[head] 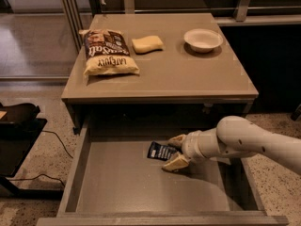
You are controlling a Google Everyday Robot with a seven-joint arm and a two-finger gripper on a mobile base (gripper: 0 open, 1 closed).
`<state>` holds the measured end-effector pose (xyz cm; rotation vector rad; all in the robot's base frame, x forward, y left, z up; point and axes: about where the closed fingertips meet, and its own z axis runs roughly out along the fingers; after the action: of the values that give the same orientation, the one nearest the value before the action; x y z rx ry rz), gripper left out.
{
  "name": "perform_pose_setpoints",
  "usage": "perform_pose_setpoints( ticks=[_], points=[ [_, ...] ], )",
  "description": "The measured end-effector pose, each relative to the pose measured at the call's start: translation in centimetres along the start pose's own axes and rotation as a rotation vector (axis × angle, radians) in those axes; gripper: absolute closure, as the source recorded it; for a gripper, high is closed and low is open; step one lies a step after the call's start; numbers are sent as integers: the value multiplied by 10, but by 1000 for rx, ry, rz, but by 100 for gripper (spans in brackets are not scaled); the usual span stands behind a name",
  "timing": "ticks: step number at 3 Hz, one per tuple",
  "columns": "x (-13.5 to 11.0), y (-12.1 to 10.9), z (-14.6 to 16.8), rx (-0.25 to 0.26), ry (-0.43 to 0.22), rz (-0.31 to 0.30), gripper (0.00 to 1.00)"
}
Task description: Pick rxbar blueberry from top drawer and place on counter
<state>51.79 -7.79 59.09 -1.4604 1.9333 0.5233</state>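
The rxbar blueberry [161,151] lies flat on the floor of the open top drawer [117,182], near its middle. The gripper [176,152] reaches in from the bar's 3 o'clock, its tan fingers [176,163] spread, one on each side of the bar's right end; I can't tell whether they touch it. On the counter [188,74] at 12 o'clock sit a chip bag [108,53], a yellow sponge [147,44] and a white bowl [202,39].

One camera, high in front, looks down over the near drawer [117,185] to the counter [188,74]; gripper [173,152] right of centre, inside the drawer.
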Motion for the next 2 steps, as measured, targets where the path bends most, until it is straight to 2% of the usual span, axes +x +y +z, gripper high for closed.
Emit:
perform_pose_setpoints(
  ticks=[2],
  points=[
    [0,0,0,0,0,0,88]
  ],
)
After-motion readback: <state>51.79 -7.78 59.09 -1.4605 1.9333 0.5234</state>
